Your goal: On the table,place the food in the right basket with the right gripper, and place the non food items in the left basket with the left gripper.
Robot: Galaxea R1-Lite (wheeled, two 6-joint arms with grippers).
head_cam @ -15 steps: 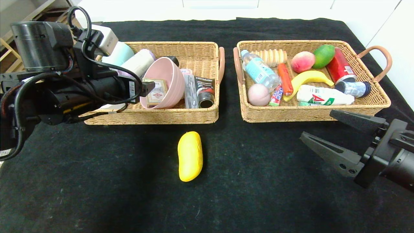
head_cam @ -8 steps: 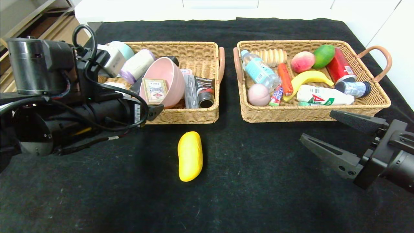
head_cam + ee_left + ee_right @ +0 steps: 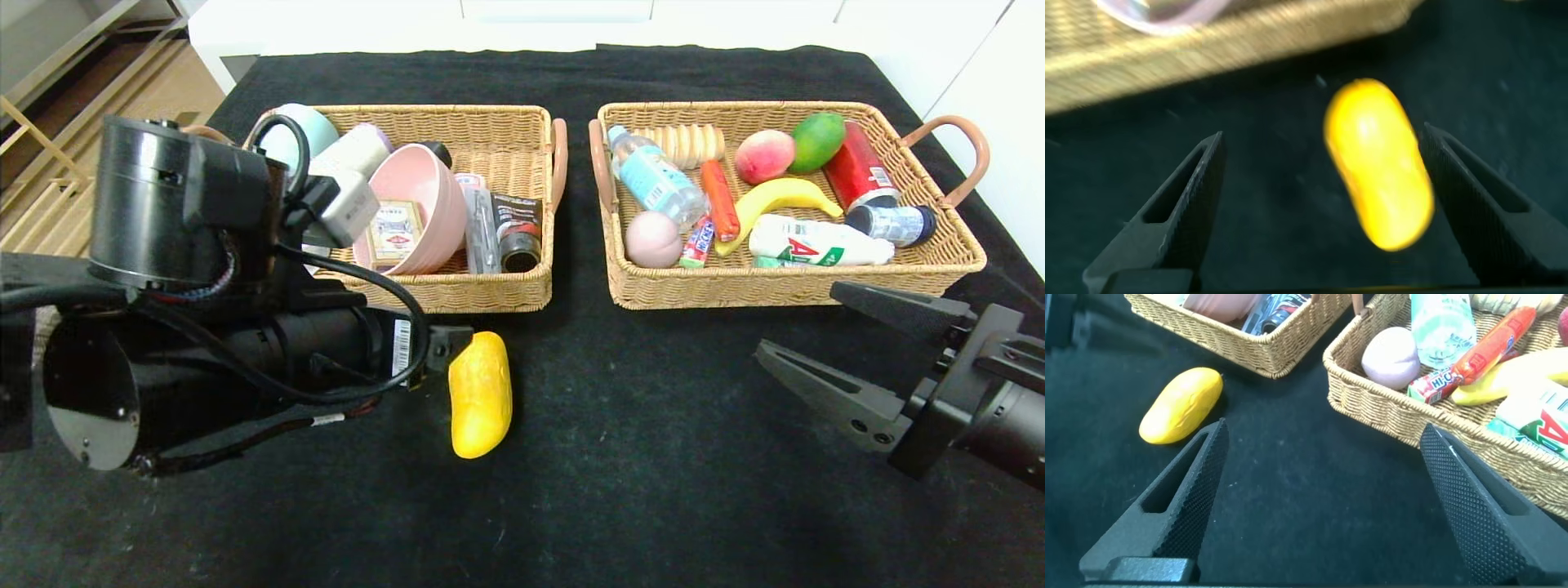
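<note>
On the black table, the left gripper gapes beside the yellow mango

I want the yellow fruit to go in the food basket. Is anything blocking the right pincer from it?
Nothing visible does. Bare black cloth lies between the open right pincer and the fruit. The left pincer sits at the fruit's far side, not between.
</note>
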